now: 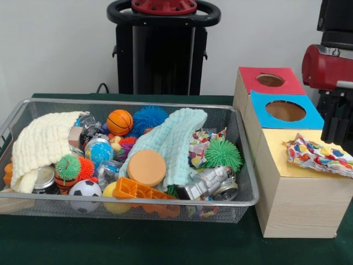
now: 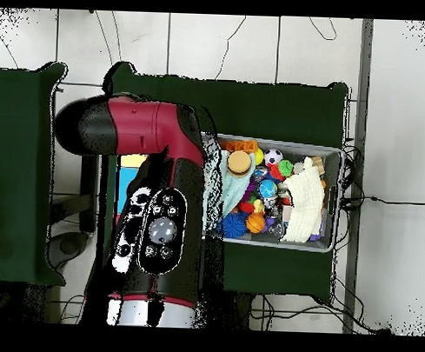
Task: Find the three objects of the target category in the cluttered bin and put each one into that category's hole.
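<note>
The wire mesh bin (image 1: 127,203) holds a heap of toys and cloths; it also shows in the overhead view (image 2: 337,200). One white dotted piece (image 1: 317,155) lies crumpled on the yellow top (image 1: 276,150) of the nearest wooden box, at its right side. The yellow top's hole does not show. Another dotted piece (image 1: 199,144) lies in the bin between a pale green cloth and a green spiky ball. My gripper (image 1: 336,124) hangs as a black shape at the right edge, just above the piece on the box. In the overhead view the arm (image 2: 158,216) hides part of the boxes.
The blue-topped box (image 1: 285,112) and the red-topped box (image 1: 270,80), each with a round hole, stand behind the yellow one. The bin also holds a cream cloth (image 1: 41,144), a pale green cloth (image 1: 172,141), an orange disc (image 1: 146,167), balls and a silver toy (image 1: 209,182).
</note>
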Robot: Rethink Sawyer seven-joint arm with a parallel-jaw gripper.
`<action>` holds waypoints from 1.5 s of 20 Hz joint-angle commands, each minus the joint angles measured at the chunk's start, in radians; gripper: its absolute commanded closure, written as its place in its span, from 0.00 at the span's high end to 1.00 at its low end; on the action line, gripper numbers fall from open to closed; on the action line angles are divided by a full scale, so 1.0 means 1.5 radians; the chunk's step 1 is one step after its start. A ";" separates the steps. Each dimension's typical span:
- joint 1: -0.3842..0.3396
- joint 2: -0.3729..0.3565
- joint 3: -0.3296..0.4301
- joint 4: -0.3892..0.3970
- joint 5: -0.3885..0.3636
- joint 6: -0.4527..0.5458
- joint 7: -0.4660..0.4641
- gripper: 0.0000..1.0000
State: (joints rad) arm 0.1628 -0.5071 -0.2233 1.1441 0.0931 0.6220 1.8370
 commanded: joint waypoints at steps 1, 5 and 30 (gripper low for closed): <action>-0.004 0.011 -0.001 0.043 -0.003 0.016 0.130 0.00; -0.011 0.011 0.008 0.059 -0.017 0.030 0.087 0.00; -0.012 0.049 0.030 0.076 -0.029 -0.001 0.072 0.00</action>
State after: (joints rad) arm 0.1636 -0.4869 -0.2388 1.1468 0.0830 0.6218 1.8370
